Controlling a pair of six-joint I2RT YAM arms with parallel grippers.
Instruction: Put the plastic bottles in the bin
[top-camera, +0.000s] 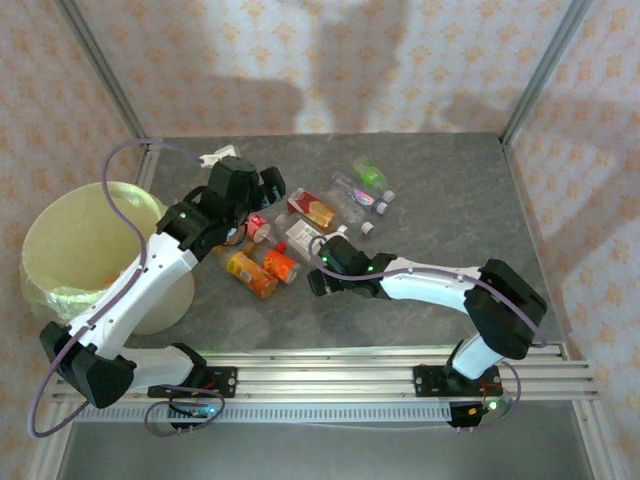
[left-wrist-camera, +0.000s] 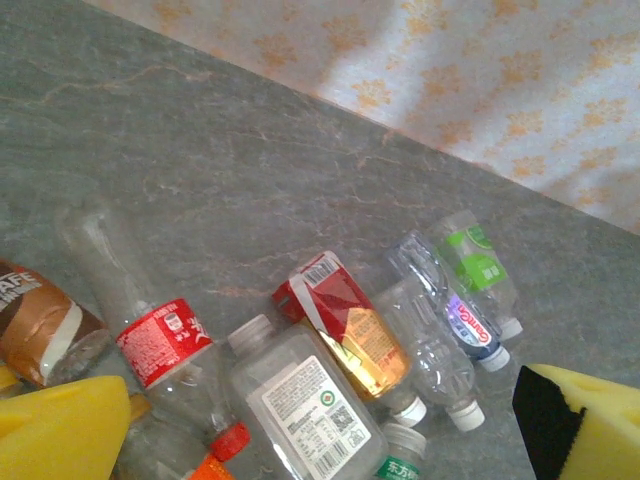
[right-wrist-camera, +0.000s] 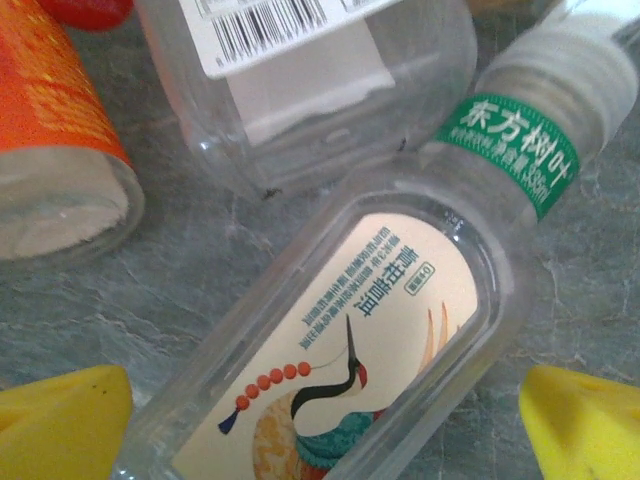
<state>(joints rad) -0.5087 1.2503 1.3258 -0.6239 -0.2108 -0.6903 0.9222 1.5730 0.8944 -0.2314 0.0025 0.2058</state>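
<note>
Near the middle of the table (top-camera: 450, 200) the plastic bottles (top-camera: 300, 235) lie heaped; the bin (top-camera: 60, 240) stands at its left edge. The right gripper (right-wrist-camera: 320, 425), spread wide, straddles a crane-labelled bottle (right-wrist-camera: 330, 330) lying askew, so closing may squirt it out or jostle its neighbours. The left gripper (left-wrist-camera: 320, 430) hovers spread and empty.

The bin (top-camera: 75, 240) is lined pale yellow-green, and the table (top-camera: 450, 200) is grey with marble veining. One clear bottle (right-wrist-camera: 350, 340) bears a cream crane label and a green neck band.
</note>
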